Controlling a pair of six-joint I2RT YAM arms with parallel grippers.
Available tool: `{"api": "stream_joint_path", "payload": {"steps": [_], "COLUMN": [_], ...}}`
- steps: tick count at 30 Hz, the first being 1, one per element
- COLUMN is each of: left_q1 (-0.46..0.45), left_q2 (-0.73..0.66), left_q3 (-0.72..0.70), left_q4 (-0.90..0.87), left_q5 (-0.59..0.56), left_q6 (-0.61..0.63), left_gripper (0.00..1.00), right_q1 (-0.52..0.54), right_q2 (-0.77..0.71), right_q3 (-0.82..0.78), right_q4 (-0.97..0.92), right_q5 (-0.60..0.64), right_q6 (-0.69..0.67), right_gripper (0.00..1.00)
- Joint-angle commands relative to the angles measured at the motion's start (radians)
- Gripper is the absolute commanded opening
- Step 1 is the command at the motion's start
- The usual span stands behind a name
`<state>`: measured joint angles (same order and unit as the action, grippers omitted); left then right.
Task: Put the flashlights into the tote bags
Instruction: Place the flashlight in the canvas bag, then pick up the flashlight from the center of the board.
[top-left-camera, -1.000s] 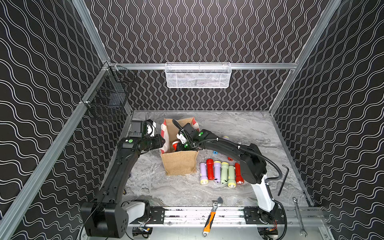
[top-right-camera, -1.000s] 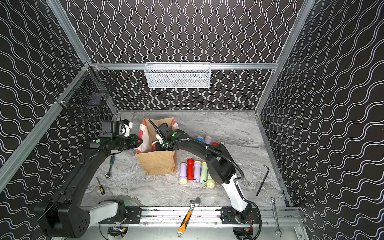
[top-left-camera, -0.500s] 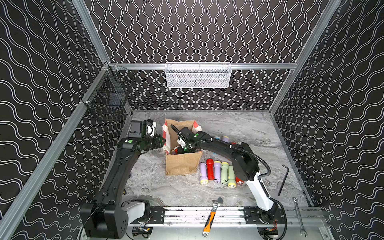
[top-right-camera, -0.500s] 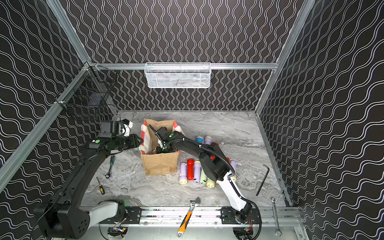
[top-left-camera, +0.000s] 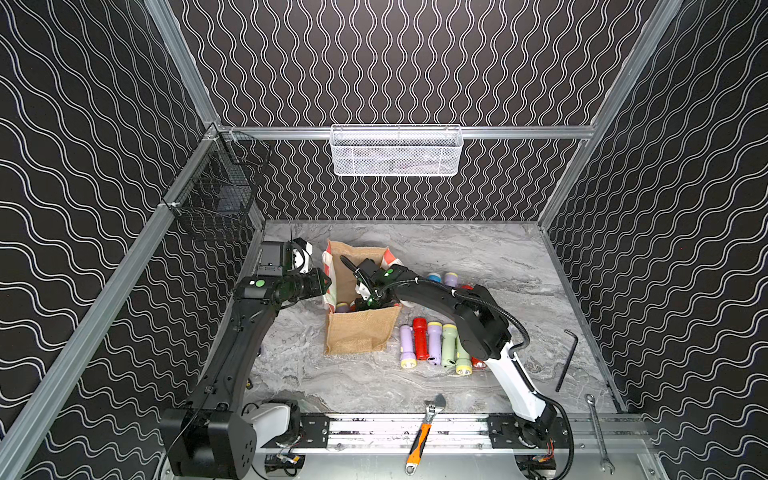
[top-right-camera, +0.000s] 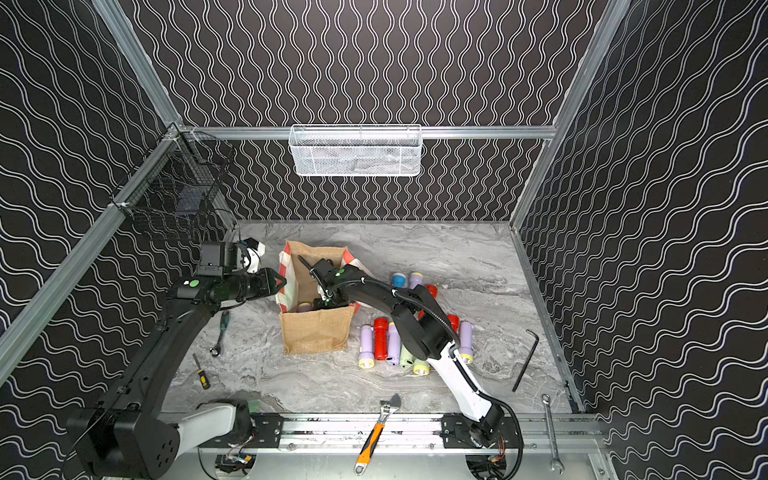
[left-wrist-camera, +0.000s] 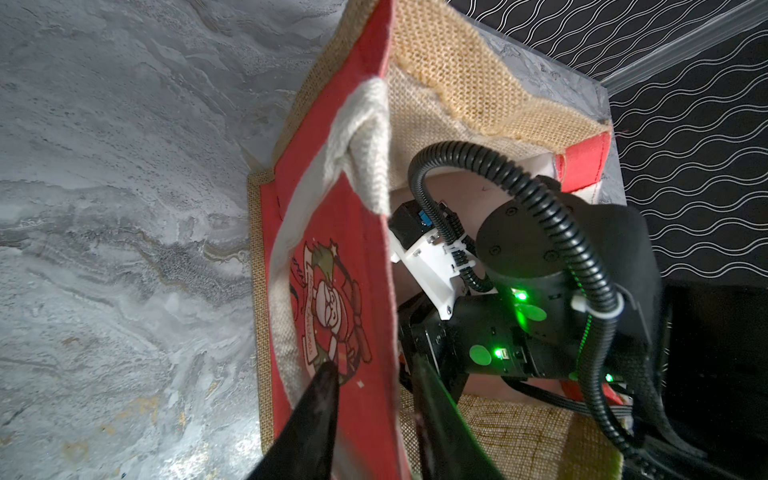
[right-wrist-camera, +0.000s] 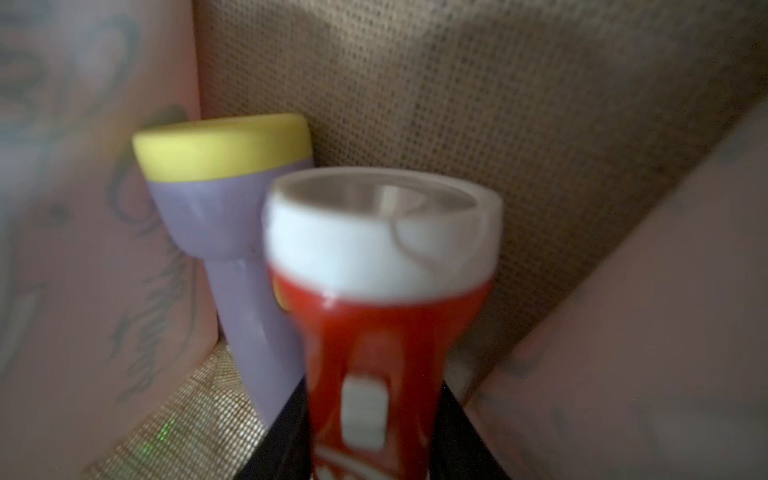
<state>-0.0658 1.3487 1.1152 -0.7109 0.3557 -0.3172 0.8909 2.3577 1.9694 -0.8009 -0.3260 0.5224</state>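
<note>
The tote bag (top-left-camera: 359, 332) stands open at mid-table, tan jute with red faces (left-wrist-camera: 374, 291). My left gripper (left-wrist-camera: 372, 365) is part open around its left wall, one finger outside and one inside (top-left-camera: 326, 284). My right gripper (top-left-camera: 365, 301) reaches down inside the bag. It is opening around a red flashlight (right-wrist-camera: 382, 249) with a white head, still between its fingers (right-wrist-camera: 374, 390). A lilac flashlight (right-wrist-camera: 232, 216) with a yellow head rests in the bag's corner (top-right-camera: 304, 307). Several more flashlights (top-left-camera: 434, 343) lie in a row right of the bag. A blue one (top-left-camera: 433, 277) and a lilac one (top-left-camera: 451, 277) lie behind my right arm.
An orange-handled wrench (top-left-camera: 422, 432) lies on the front rail, a spanner (top-left-camera: 598, 432) and a black hex key (top-left-camera: 567, 357) at the right. A small wrench (top-right-camera: 220, 332) and screwdriver (top-right-camera: 200, 372) lie left of the bag. A white mesh basket (top-left-camera: 397, 151) and a black wire basket (top-left-camera: 216, 199) hang on the walls.
My right gripper has gone from the bag's rim down into the bag with the red flashlight. The bag still stands open. The left gripper has stayed part open around the bag's wall.
</note>
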Motion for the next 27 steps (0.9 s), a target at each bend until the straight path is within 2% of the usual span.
{"api": "stream_joint_path", "payload": {"steps": [1,11,18,27], "left_q1": [0.001,0.0,0.0,0.0], "left_q2": [0.008,0.006,0.027,0.053], "left_q3": [0.002,0.002,0.024,0.045], "left_q4": [0.024,0.028,0.026,0.013], "left_q5": [0.006,0.006,0.016,-0.011], "left_q6": [0.01,0.009,0.0,-0.002], "left_gripper": [0.35,0.35,0.34,0.24], "right_q1": [-0.003,-0.021,-0.054,-0.083], "right_q2": [-0.023,-0.03,-0.151,-0.287], "right_q3": [0.005,0.079,0.1,0.09], "right_q4": [-0.024,-0.068,-0.067,-0.057], "right_q5": [0.033,0.016,0.091,0.123], "right_q6": [-0.007,-0.022,-0.071,-0.14], "right_gripper": [0.47,0.67,0.72,0.74]}}
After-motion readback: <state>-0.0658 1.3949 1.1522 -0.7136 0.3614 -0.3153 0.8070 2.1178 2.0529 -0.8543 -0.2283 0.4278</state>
